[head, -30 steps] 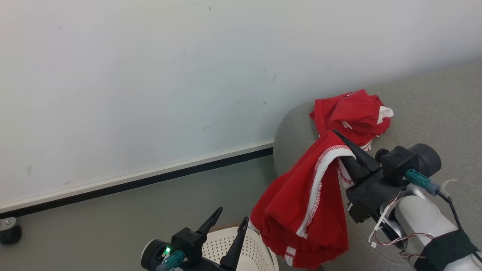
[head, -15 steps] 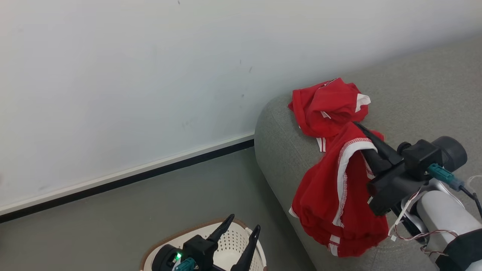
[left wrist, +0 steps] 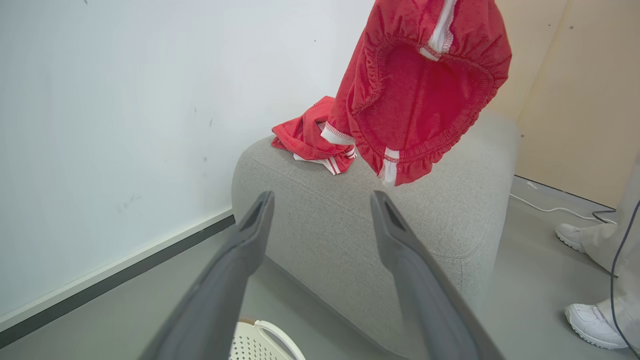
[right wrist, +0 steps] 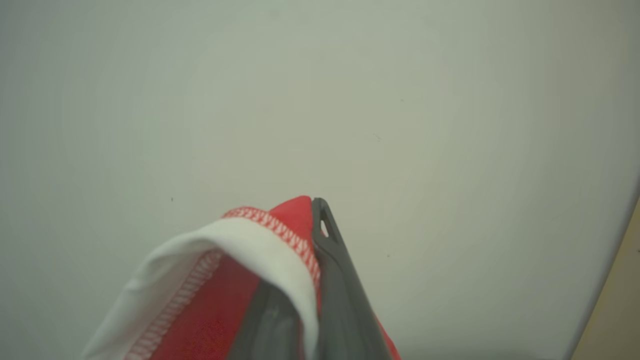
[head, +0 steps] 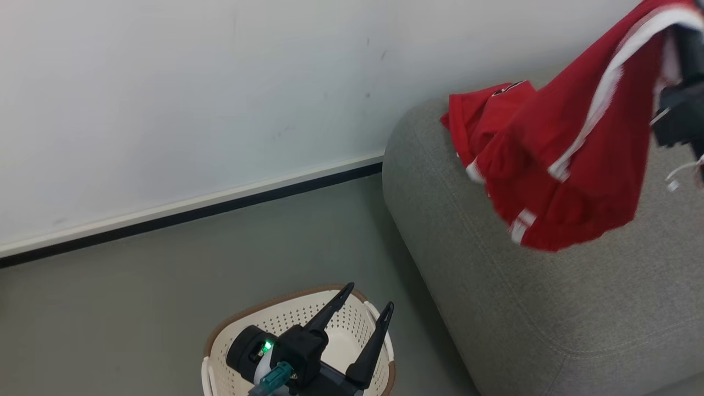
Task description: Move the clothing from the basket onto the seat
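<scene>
Head view, nearest the bottom edge: left hand (head: pixel 369 296), fingers spread wide apart and gripping nothing, poised over the basket (head: pixel 258 304). Basket standing on the grey floor (head: pixel 220 242), brown rim and perforated cream wall showing around the hand. Just beyond and to the right, the seat (head: pixel 495 308), its rounded corner near the basket but apart from it. Higher up at the right edge, right hand (right wrist: pixel 316 210) clamped together on the white stitched band of one red garment (head: pixel 577 165). Cloth hanging loose over the seat cushion; contact between hem and upholstery impossible to tell. Behind that, second red garment (head: pixel 478 118), white-striped, lying crumpled on the seat's far corner beside the wall (head: pixel 220 110). In the left wrist view, past the seat's end, a person's white shoes (left wrist: pixel 592 320) on the floor.
</scene>
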### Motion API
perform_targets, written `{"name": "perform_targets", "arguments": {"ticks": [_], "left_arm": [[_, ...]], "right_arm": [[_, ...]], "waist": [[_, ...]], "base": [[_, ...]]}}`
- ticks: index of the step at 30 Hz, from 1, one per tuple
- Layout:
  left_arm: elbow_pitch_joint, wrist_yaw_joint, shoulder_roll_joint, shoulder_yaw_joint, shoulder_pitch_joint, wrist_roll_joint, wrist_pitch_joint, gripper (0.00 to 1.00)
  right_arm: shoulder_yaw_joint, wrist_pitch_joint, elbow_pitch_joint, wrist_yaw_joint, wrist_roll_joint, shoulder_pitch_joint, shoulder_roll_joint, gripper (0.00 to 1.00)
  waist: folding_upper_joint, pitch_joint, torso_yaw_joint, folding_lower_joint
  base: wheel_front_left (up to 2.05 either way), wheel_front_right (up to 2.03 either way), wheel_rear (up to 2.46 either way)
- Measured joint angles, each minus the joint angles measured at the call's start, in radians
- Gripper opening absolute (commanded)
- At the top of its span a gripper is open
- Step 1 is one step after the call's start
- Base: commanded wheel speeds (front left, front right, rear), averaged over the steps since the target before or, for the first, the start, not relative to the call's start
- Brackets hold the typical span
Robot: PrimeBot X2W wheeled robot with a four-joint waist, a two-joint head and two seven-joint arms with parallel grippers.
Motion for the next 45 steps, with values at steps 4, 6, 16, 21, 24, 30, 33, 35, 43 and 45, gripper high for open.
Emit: {"name": "perform_targets", "arguments": {"ticks": [4,6,16,21,24,30,33,35,43,45], "left_arm": [[-0.032,0.000,0.009,-0.004,-0.028,0.015,0.001,1.00],[-0.047,0.000,0.010,-0.007,-0.041,0.023,0.002,1.00],[-0.132,-0.001,0.026,-0.014,-0.113,0.061,0.027,1.00],[-0.166,-0.002,0.046,-0.012,-0.144,0.077,0.041,1.00],[-0.190,-0.002,0.054,-0.003,-0.170,0.082,0.049,1.00],[-0.223,0.000,0.067,0.013,-0.192,0.090,0.063,1.00],[-0.229,0.000,0.071,0.016,-0.214,0.095,0.068,1.00],[-0.229,0.000,0.071,0.017,-0.222,0.095,0.068,1.00],[-0.214,0.000,0.075,0.025,-0.249,0.102,0.074,1.00],[-0.206,0.000,0.076,0.025,-0.249,0.102,0.074,1.00]], "right_arm": [[-0.062,0.021,0.038,-0.043,0.000,-0.087,-0.051,0.00],[-0.088,0.030,0.060,-0.062,-0.002,-0.127,-0.080,0.00],[-0.149,0.083,0.181,-0.134,-0.041,-0.264,-0.196,0.00],[-0.155,0.101,0.234,-0.148,-0.052,-0.277,-0.218,0.00],[-0.159,0.109,0.261,-0.157,-0.055,-0.297,-0.216,0.00],[-0.140,0.116,0.308,-0.166,-0.056,-0.298,-0.148,0.00],[-0.132,0.116,0.346,-0.167,-0.056,-0.298,-0.117,0.00],[-0.130,0.116,0.361,-0.172,-0.056,-0.296,-0.110,0.00],[-0.109,0.096,0.467,-0.174,-0.064,-0.269,-0.070,0.00],[-0.107,0.088,0.485,-0.174,-0.064,-0.266,-0.064,0.00]], "waist": [[0.0000,0.044,0.023,-0.0001],[0.0000,0.066,0.037,0.0000],[0.0001,0.182,0.126,0.0001],[0.0001,0.245,0.172,0.0001],[0.0001,0.299,0.204,0.0000],[0.0001,0.385,0.233,0.0001],[0.0002,0.428,0.238,0.0001],[0.0002,0.442,0.239,0.0001],[0.0002,0.515,0.224,0.0001],[0.0002,0.519,0.213,0.0000]], "base": [[0.00,0.00,0.00],[0.00,0.00,0.00],[0.00,0.00,0.00],[0.00,0.00,0.00],[0.00,0.00,0.00],[0.00,0.00,0.00],[0.00,0.00,0.00],[0.00,0.00,0.00],[0.00,0.00,0.00],[0.00,0.00,0.00]]}}
